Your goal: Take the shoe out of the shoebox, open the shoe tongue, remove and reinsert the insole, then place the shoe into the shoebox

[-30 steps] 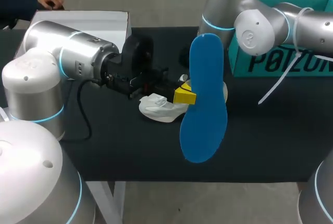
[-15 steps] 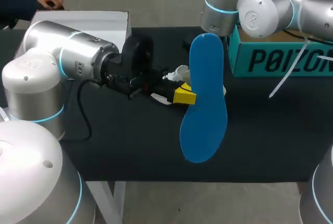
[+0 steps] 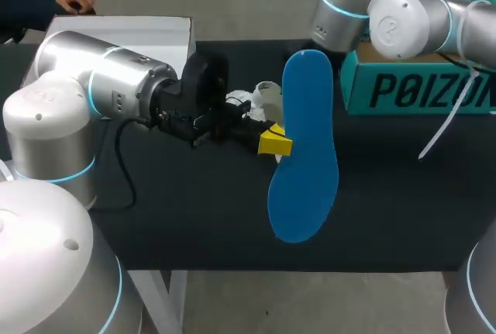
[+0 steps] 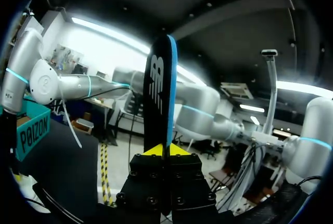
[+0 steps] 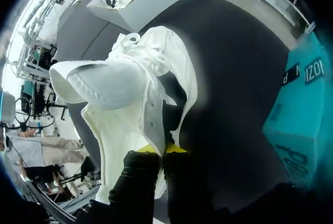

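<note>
A blue insole [image 3: 304,152] stands upright above the table's middle, pinched at its edge by my left gripper [image 3: 274,143]. In the left wrist view the insole [image 4: 161,94] rises edge-on from the shut gripper [image 4: 166,150]. The white shoe [image 3: 260,98] hangs behind the insole, partly hidden by it and by the left gripper. My right arm [image 3: 403,20] comes in from the back right; its gripper is hidden in the head view. In the right wrist view my right gripper [image 5: 161,149] is shut on the side wall of the shoe [image 5: 130,86], which is off the table.
The teal shoebox [image 3: 415,90] stands at the back right, also seen as the shoebox [image 5: 302,99] beside the right gripper. A white box [image 3: 116,30] sits at the back left. A white cable dangles from the right arm over the black table [image 3: 194,218].
The right arm has lifted the shoe off the table and carried it back, behind the insole. The left arm and the insole have stayed put.
</note>
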{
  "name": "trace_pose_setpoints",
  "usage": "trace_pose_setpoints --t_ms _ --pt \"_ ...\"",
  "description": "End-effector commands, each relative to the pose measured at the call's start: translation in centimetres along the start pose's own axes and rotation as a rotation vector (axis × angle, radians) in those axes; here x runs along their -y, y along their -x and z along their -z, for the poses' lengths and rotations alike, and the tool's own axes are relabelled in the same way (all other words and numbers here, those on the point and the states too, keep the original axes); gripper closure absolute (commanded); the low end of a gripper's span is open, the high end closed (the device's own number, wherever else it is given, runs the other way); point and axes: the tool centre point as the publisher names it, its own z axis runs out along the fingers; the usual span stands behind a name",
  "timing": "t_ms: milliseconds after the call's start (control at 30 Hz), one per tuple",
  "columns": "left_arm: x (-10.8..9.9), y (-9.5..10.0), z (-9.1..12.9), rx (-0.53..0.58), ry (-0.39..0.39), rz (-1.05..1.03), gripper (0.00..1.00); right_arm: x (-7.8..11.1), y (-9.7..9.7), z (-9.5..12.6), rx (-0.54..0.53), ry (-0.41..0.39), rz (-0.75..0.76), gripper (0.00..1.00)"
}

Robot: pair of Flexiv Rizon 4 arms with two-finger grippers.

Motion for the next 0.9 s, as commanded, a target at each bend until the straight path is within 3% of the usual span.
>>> trace_pose_setpoints --t_ms 33,600,900 --pt "0.0 0.0 -0.1 0.001 -0.001 0.0 1.0 1.0 0.0 -0.2 -0.04 0.148 -0.196 1.0" --pt "0.0 0.0 -0.1 0.001 -0.001 0.0 1.0 1.5 -0.4 -2.2 -0.004 0.134 -0.198 1.0" --pt "0.0 0.0 -0.1 0.001 -0.001 0.0 1.0 1.8 -0.7 -2.8 -0.025 0.187 -0.258 1.0"
